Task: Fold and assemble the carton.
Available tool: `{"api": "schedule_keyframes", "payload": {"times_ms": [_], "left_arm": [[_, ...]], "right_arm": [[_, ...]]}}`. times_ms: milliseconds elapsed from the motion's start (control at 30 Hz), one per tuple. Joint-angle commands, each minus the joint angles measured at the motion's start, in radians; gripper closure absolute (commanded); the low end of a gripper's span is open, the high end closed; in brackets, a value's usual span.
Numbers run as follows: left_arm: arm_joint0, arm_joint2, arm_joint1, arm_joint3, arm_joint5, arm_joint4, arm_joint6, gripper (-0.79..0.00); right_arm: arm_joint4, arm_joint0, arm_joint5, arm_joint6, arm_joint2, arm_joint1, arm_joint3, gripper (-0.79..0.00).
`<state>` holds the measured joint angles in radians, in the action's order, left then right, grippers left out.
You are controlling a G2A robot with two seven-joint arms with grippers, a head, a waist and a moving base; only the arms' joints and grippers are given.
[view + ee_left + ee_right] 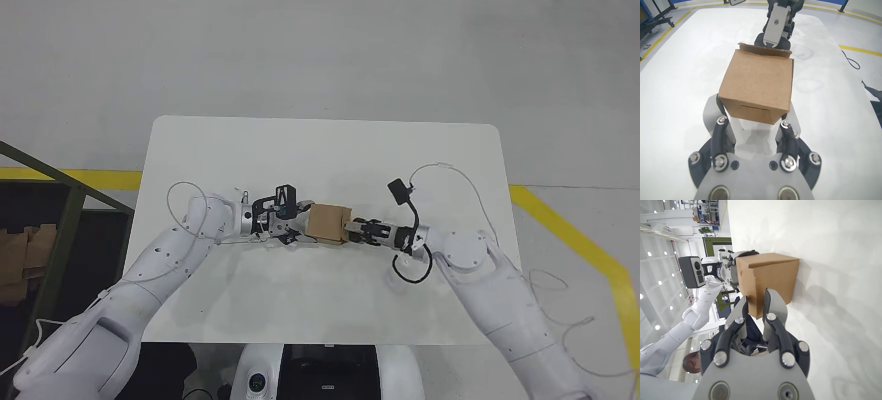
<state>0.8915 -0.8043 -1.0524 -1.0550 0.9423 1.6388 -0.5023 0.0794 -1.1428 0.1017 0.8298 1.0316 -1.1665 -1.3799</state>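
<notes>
Nearest, left gripper (752, 107) spread wide, clamping carton (757, 83) at near end; opposite, right gripper (757, 295) narrowly open at far flap (764, 50).

Brown cardboard carton (330, 222), folded into box form, upright at centre of top view; flap (764, 49) edge projecting past one end, slit in opposite face.

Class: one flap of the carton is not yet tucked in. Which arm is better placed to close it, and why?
Right, probably. The raised flap of the carton stands at the end beside the right gripper, while the left gripper clasps the closed opposite end and can steady it.
</notes>
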Motion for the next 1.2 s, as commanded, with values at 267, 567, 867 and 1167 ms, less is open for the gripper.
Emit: {"api": "schedule_keyframes", "payload": {"times_ms": [267, 567, 867, 1167], "left_arm": [[0.000, 0.000, 0.000, 0.001, 0.001, -0.001, 0.002, -0.526], [0.000, -0.001, 0.001, -0.001, -0.001, 0.001, 0.000, -0.526], [0.004, -0.003, 0.002, -0.008, -0.002, 0.001, 0.001, -0.526], [0.005, -0.004, 0.002, -0.014, -0.001, 0.000, 0.005, -0.523]], "right_arm": [[-0.050, -0.007, -0.040, -0.015, 0.001, 0.004, -0.026, -0.111], [-0.092, -0.011, -0.073, -0.028, -0.005, 0.005, -0.059, -0.108], [-0.109, -0.005, -0.087, -0.029, -0.014, 0.004, -0.073, -0.099], [-0.142, 0.009, -0.117, -0.032, -0.030, 0.001, -0.092, -0.074]]}}
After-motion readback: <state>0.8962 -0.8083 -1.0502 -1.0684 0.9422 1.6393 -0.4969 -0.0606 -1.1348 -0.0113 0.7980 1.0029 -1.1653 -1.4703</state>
